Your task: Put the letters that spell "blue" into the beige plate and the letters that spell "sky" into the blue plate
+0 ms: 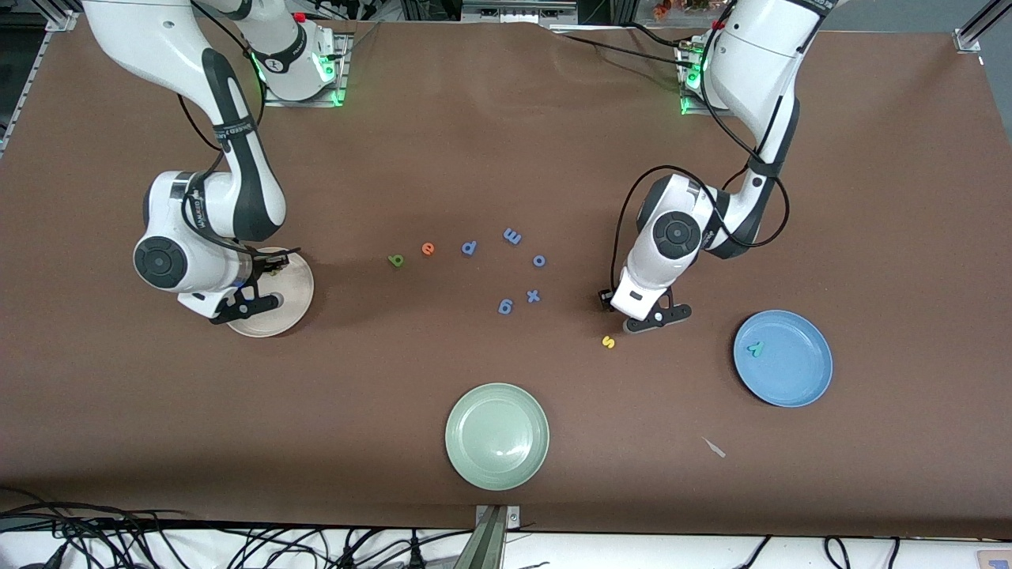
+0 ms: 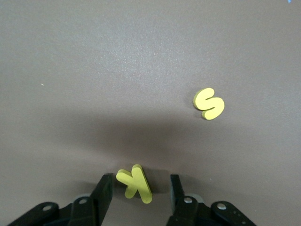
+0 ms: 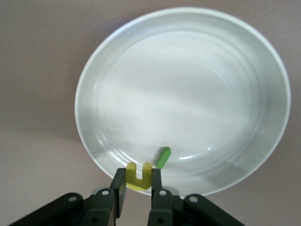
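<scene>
My right gripper (image 1: 274,267) (image 3: 140,181) hangs over the rim of the beige plate (image 1: 291,304) (image 3: 188,84), shut on the yellow "u" (image 3: 140,176). The green "l" bar (image 3: 163,157) lies in that plate. My left gripper (image 1: 610,300) (image 2: 140,189) is low over the table and open, with the yellow "k" (image 2: 135,183) lying loose between its fingers. The yellow "s" (image 1: 608,341) (image 2: 209,103) lies close by. The teal "y" (image 1: 757,348) rests in the blue plate (image 1: 798,375). The green "b" (image 1: 395,260) and orange "e" (image 1: 428,249) lie mid-table.
Blue letters lie in the middle: "p" (image 1: 469,247), "m" (image 1: 512,235), "o" (image 1: 539,260), "x" (image 1: 534,296), "g" (image 1: 505,307). A pale green plate (image 1: 496,436) stands nearest the front camera. A small scrap (image 1: 714,447) lies near the blue plate.
</scene>
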